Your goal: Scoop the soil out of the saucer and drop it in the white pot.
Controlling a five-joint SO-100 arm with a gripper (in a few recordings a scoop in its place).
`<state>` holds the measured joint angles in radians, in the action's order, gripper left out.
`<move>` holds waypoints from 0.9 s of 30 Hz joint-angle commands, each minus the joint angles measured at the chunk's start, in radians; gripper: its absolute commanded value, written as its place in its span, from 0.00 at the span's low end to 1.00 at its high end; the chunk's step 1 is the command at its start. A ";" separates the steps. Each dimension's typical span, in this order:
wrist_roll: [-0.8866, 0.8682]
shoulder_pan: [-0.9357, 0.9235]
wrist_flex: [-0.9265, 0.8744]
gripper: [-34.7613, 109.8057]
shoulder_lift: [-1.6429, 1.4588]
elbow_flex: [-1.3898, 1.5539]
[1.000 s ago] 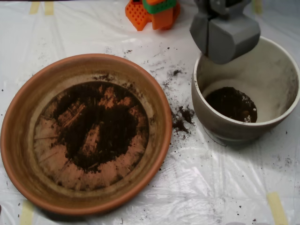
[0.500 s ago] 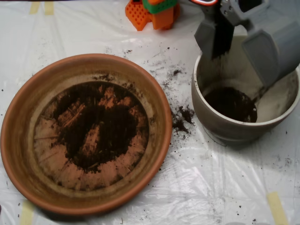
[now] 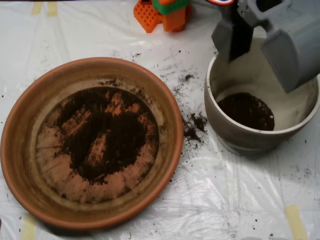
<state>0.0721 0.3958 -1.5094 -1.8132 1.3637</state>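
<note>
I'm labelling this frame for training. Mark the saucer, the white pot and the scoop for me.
saucer (image 3: 15, 127): overhead view, left rim.
white pot (image 3: 235, 134): overhead view, greyish outer wall.
scoop (image 3: 257, 35): overhead view, gap between its two open halves.

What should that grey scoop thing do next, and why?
Probably swing back left and down toward the saucer. The scoop hangs open above the white pot, where a soil pile already lies, while a thin layer of soil covers the saucer's base.
</note>
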 commanded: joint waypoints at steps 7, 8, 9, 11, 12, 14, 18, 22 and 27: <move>-0.101 -0.282 0.005 0.48 -0.067 -0.087; -0.103 -0.321 0.020 0.46 -0.078 -0.061; -0.098 -0.353 0.034 0.45 -0.089 -0.034; -0.092 -0.417 0.064 0.45 -0.107 0.021; -0.084 -0.445 0.078 0.46 -0.117 0.052; -0.075 -0.503 0.114 0.48 -0.141 0.124; -0.057 -0.601 0.210 0.49 -0.187 0.307; -0.025 -0.690 0.333 0.50 -0.175 0.483; 0.046 -0.742 0.446 0.50 -0.069 0.603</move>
<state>0.0706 -0.3068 -1.1167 -1.8807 1.9420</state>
